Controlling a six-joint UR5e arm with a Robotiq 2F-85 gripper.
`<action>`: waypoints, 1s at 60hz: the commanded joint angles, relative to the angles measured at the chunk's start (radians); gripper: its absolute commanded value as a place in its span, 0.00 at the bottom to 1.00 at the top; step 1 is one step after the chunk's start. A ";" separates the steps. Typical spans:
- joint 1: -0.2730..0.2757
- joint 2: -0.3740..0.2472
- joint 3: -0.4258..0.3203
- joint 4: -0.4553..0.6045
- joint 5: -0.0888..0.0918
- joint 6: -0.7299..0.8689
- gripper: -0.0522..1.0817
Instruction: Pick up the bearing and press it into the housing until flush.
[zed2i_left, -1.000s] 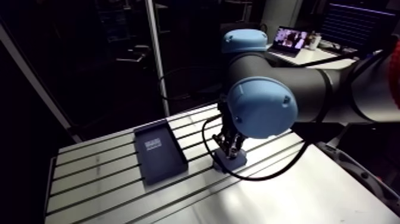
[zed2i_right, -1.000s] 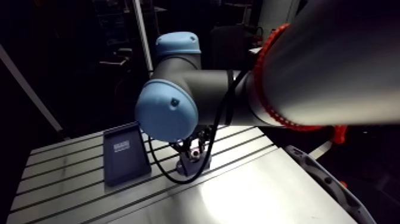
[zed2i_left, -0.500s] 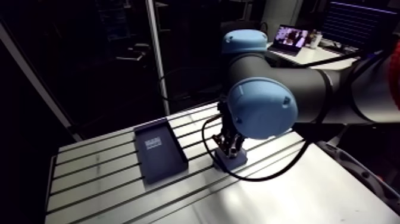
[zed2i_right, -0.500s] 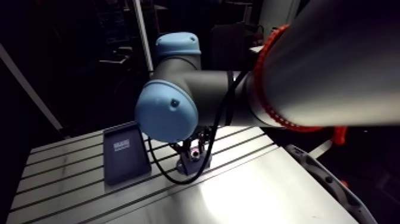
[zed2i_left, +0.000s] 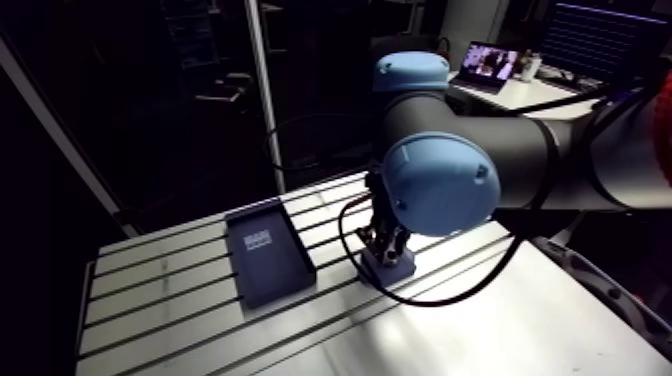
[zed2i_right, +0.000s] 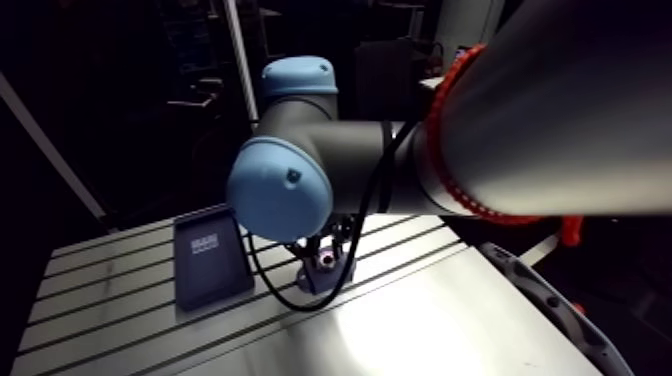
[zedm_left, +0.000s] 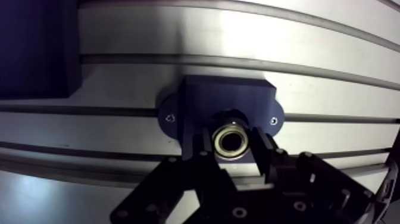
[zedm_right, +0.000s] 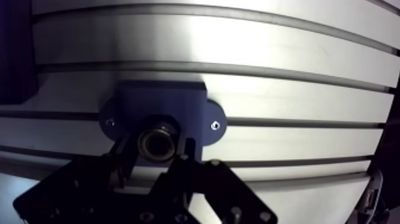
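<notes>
The fingers (zedm_left: 262, 149) stayed clamped on the bearing (zedm_left: 231, 138) at the mouth of the housing (zedm_left: 226, 98), little changed from just before. A dark tray (zed2i_left: 268, 255) lay at the housing's nine o'clock on the surface (zed2i_left: 160, 290).

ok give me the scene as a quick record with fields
held part: small silver ring bearing
pincer: shut on the bearing, directly over the housing
housing: dark blue flanged block on the slotted aluminium table
seating: depth cannot be told
aside: dark rectangular tray, apart from the housing
</notes>
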 joint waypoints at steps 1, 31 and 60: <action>0.000 0.000 -0.001 -0.001 0.005 0.001 0.61; 0.000 0.011 -0.002 -0.026 0.006 -0.001 0.61; 0.000 0.015 -0.002 -0.037 0.012 -0.007 0.61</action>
